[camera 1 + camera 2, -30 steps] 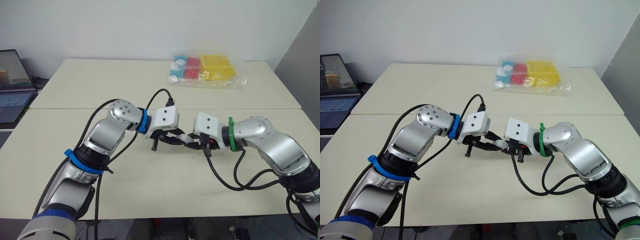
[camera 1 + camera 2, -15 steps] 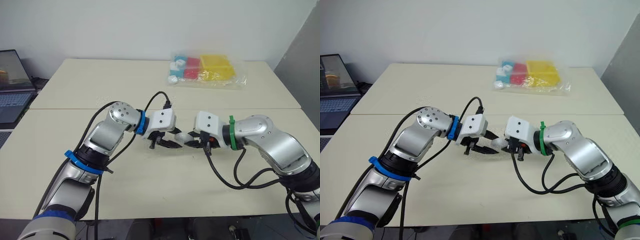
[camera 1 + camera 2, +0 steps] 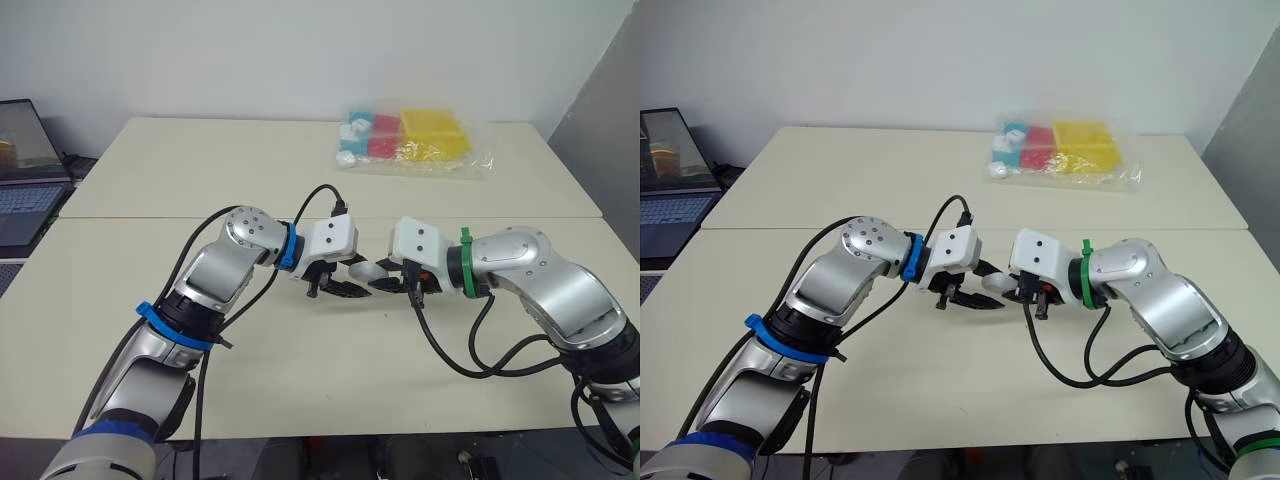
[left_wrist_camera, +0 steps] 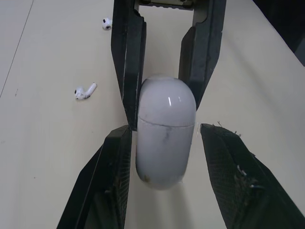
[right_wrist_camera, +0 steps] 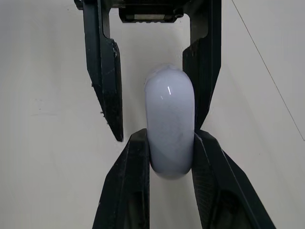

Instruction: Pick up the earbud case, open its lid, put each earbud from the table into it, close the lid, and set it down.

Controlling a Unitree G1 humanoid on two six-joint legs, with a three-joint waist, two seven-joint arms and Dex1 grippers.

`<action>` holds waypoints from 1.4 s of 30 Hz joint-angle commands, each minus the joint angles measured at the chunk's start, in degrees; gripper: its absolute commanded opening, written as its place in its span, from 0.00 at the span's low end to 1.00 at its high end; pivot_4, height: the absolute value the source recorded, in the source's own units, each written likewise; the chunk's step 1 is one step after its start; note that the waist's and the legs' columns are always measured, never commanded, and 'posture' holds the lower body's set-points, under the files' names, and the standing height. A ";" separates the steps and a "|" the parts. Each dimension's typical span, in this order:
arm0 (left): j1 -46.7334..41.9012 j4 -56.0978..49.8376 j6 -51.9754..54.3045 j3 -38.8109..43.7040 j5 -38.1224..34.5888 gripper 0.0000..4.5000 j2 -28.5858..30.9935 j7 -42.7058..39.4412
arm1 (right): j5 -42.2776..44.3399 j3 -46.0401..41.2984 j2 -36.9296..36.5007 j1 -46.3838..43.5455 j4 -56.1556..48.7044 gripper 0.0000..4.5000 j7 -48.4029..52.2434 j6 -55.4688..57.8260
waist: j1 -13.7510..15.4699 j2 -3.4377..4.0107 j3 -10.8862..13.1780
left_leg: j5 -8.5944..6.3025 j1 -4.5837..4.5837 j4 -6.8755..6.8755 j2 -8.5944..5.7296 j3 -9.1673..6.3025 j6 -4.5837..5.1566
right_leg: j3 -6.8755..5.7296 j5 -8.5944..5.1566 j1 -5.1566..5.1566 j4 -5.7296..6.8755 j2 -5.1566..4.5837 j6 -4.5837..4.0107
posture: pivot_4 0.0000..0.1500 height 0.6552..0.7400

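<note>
The white earbud case point(image 5: 169, 124) hangs just above the table between the two arms, lid closed. My right gripper point(image 3: 382, 281) is shut on it, and its fingers point(image 5: 135, 183) press both sides. My left gripper point(image 3: 354, 279) faces it from the other side and is open around the case point(image 4: 166, 138). One pad point(image 4: 114, 176) lies close against the case and the other pad point(image 4: 233, 176) stands apart from it. Two white earbuds lie loose on the table, one point(image 4: 85, 91) nearer and one point(image 4: 106, 23) farther off.
A clear bag of coloured plastic pieces point(image 3: 415, 140) lies at the back of the table. An open laptop point(image 3: 25, 170) stands on a separate surface at the far left. A seam point(image 3: 150, 217) runs across the tabletop behind the arms.
Both grippers have stayed at about the same height above the table with the case. The left gripper has opened wider around the case, whose white body now shows more plainly.
</note>
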 commanded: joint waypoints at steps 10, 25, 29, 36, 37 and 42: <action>0.37 -3.18 -0.44 1.60 -1.16 0.44 0.56 -0.19 | -1.54 -0.68 -1.25 0.66 -0.91 0.18 1.32 -2.77 | 0.01 0.00 0.00 | 0.00 0.00 0.00 0.00 0.01 0.00 | 0.00 0.00 0.00 0.00 0.00 0.00 | 1.00 1.00; 3.10 -2.81 -2.63 1.18 -0.36 0.17 0.08 0.66 | -0.67 -1.61 -0.04 -0.10 -1.55 0.18 0.74 -0.96 | 0.01 0.00 0.00 | 0.00 0.00 0.01 0.00 0.00 0.00 | 0.00 0.00 0.01 0.00 0.00 0.00 | 1.00 1.00; 3.29 -2.67 -2.44 1.29 -0.36 0.17 -0.07 0.88 | -0.69 -1.55 -0.02 -0.03 -1.69 0.18 0.78 -0.89 | 0.01 0.00 0.00 | 0.00 0.00 0.01 0.00 0.01 0.00 | 0.01 0.00 0.01 0.00 0.00 0.00 | 1.00 1.00; 4.21 -4.49 -1.15 1.12 -0.74 0.17 -0.43 1.30 | -1.27 -1.27 -0.20 0.01 -1.13 0.18 0.97 -1.93 | 0.01 0.00 0.00 | 0.00 0.00 0.01 0.00 0.01 0.00 | 0.01 0.00 0.01 0.00 0.00 0.00 | 1.00 1.00; 4.32 -4.54 -1.06 1.19 -0.78 0.17 -0.45 1.37 | -1.31 -1.22 -0.26 0.05 -1.11 0.18 1.06 -2.10 | 0.01 0.00 0.00 | 0.00 0.00 0.01 0.00 0.00 0.00 | 0.01 0.00 0.01 0.00 0.00 0.00 | 1.00 1.00; 4.87 -5.63 -0.61 1.44 -1.09 0.17 -0.21 1.53 | -1.30 -1.25 -0.52 -0.01 -0.82 0.48 1.39 -2.59 | -0.01 0.00 0.00 | 0.00 0.01 0.01 0.00 0.01 0.00 | 0.01 0.00 0.01 0.00 0.00 0.00 | 1.00 1.00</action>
